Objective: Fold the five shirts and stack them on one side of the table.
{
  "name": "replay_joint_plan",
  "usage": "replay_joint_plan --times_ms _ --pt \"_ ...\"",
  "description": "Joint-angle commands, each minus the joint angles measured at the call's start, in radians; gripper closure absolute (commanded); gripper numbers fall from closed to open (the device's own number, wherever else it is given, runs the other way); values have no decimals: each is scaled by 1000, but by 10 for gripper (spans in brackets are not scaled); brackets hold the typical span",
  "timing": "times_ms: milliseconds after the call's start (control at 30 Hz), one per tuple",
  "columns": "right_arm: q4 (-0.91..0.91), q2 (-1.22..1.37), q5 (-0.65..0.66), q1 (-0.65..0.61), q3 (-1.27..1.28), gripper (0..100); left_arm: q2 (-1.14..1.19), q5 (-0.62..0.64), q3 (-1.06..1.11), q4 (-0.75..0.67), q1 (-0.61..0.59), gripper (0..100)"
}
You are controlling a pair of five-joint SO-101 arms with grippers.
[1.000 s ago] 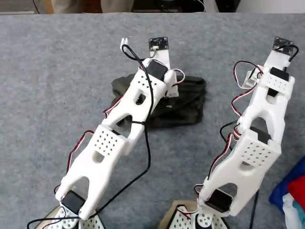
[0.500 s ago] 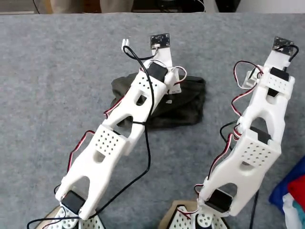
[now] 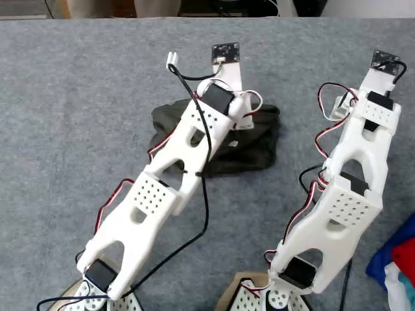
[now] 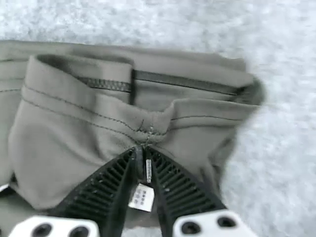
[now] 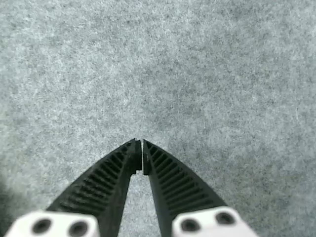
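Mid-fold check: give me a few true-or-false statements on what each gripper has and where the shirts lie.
The left gripper is shut on the olive shirt. True.
The right gripper holds a sleeve of that shirt. False: it is shut on nothing, above the bare grey table.
The olive shirt is spread out flat. False: it lies bunched in a compact heap.
Coloured cloths lie beside the right arm's base. True.
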Motion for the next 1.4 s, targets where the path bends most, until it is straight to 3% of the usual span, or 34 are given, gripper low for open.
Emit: replay_joint_plan --times_ms 0,733,867,1000,1267,1367 --pt "-18 -8 0 12 -53 970 -16 8 -124 52 38 981" --pt "-38 -8 -9 44 -53 970 -22 9 -121 120 238 978" --pt "-40 -8 -9 42 -53 970 -24 9 -120 121 235 868" --pt "-40 -8 -9 42 -53 970 -76 9 -120 121 144 757" --pt "-40 -8 -9 39 -53 970 -186 5 -114 103 -244 753" --pt "-40 -8 -9 39 -53 970 -153 6 -75 106 -328 754"
